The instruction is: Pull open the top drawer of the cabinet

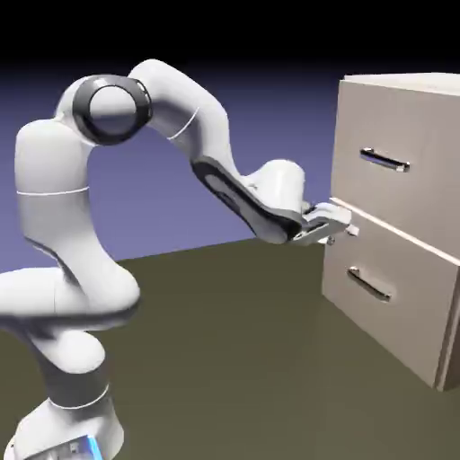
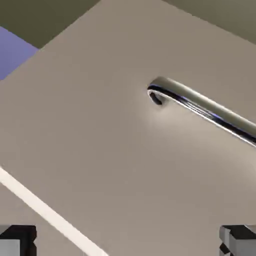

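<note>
The beige cabinet [image 1: 409, 84] stands at the exterior view's right. Its top drawer [image 1: 427, 202] carries a thin silver bar handle [image 1: 384, 162]. My gripper [image 1: 335, 225] is below and to the left of that handle, level with the seam between the two drawers, at the cabinet's near edge. In the hand view a beige drawer front [image 2: 105, 150] fills the picture, with a silver bar handle [image 2: 200, 106] at the upper right and a pale seam strip [image 2: 45, 210] at the lower left. It is the lower drawer. My gripper [image 2: 128, 242] is open, fingertips [image 2: 17, 241] far apart, nothing between them.
The lower drawer [image 1: 395, 328] with its own silver handle [image 1: 370, 284] sits under the top one. The olive table [image 1: 252, 359] spreads in front of the cabinet. The arm's base [image 1: 67, 422] stands at the lower left.
</note>
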